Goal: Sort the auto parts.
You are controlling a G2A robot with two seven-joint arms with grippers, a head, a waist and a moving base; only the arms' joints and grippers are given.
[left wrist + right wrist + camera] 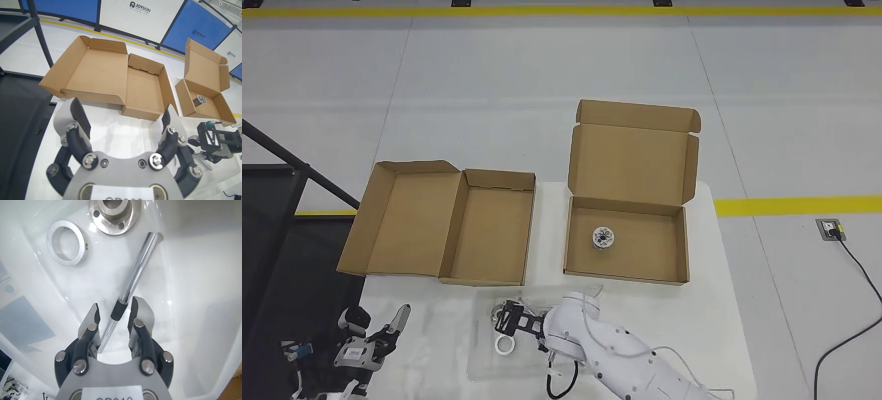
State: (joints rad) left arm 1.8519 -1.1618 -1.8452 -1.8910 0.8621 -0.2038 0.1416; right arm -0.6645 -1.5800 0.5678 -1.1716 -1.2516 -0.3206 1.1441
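My right gripper (pixel 115 303) is open low inside a clear plastic tray (pixel 189 275), its fingers on either side of a chrome rod (pixel 140 264) that has a black sleeve (pixel 119 310). The pads stand apart from the rod. Past the rod lie an aluminium ring (pixel 66 245) and a steel flange (pixel 115 217). From above, that gripper (pixel 504 322) is over the tray (pixel 482 365) at the table's front, beside the ring (pixel 504 346). My left gripper (pixel 121 106) hangs open with nothing in it at the front left (pixel 382 322).
Two open cardboard boxes stand at the back. The left box (pixel 487 225) has nothing in it, its lid (pixel 402 215) folded out flat. The right box (pixel 627 245) holds one gear-like part (pixel 603 237). A black rack (pixel 282 170) stands off the table's left.
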